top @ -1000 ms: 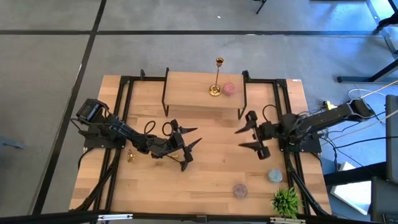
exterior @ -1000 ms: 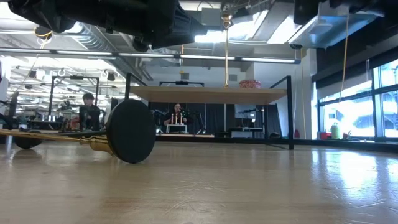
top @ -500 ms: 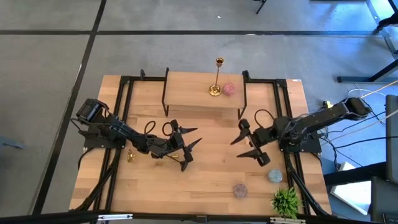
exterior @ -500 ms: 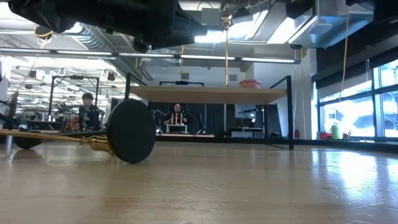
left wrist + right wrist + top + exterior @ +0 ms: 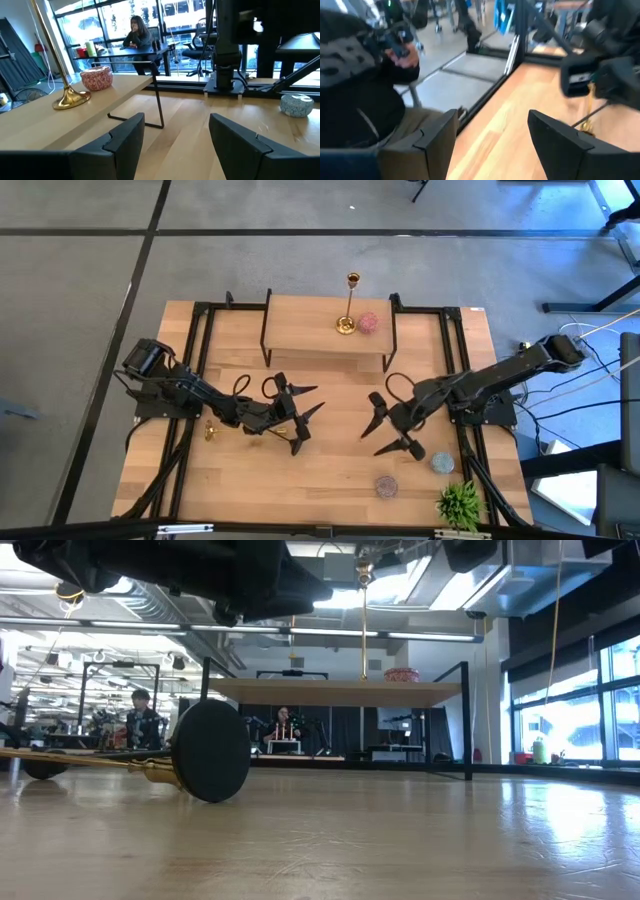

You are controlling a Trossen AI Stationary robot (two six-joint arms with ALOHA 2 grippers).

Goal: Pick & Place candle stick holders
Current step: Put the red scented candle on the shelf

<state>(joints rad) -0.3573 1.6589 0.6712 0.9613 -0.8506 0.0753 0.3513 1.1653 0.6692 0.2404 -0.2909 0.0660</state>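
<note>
One gold candle stick holder stands upright on its round base on the raised wooden shelf, also visible in the left wrist view. A second gold holder lies on its side on the table under my left arm, its dark round base on edge. Only gold bits of it show from above. My left gripper hovers open left of the table's middle, touching nothing. My right gripper hovers open right of the middle, facing the near left, and is empty.
A pink bowl sits beside the standing holder on the shelf. Two small round jars and a green plant stand at the near right corner. A person sits beyond the table's left side.
My right gripper has swung from the right side toward the table's middle and near edge, and has turned away from the left arm, toward the near left. My left gripper and both gold holders have kept still.
</note>
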